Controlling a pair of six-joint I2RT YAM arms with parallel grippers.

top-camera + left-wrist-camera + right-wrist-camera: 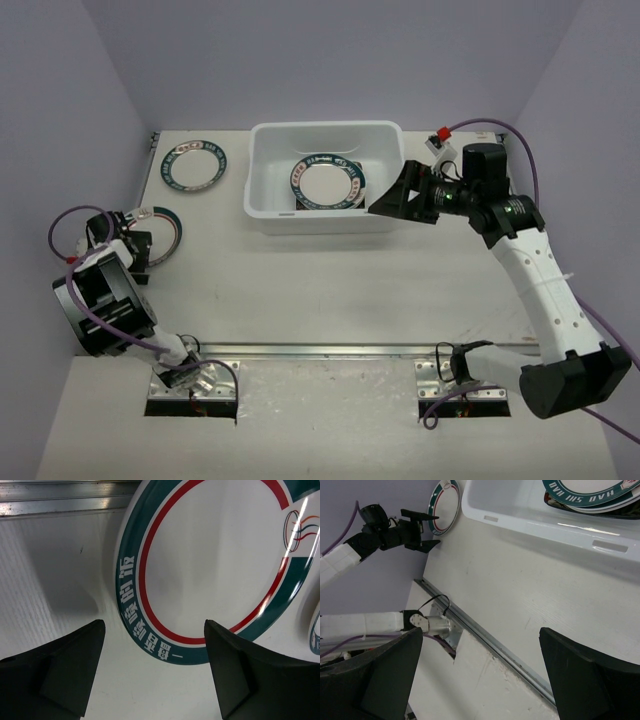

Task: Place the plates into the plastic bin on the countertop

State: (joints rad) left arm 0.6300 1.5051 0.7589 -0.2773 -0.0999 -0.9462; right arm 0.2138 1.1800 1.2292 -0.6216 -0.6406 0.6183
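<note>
The white plastic bin (262, 205) stands at the back middle of the countertop (330, 290). Inside it lie round teal-rimmed plates (328, 183), stacked, with a black plate's edge showing beneath (620, 514). A teal-rimmed plate (193, 166) lies left of the bin. Another, with a red ring and white characters (215, 555), lies at the far left. My left gripper (155, 630) is down at its near rim, jaws apart, the rim between them. My right gripper (398, 197) hangs open and empty at the bin's front right corner.
A metal rail (320, 350) crosses the countertop near the arm bases. Purple walls close in on the left, back and right. A sliver of another plate (315, 630) shows at the right edge of the left wrist view. Purple cables trail from both arms.
</note>
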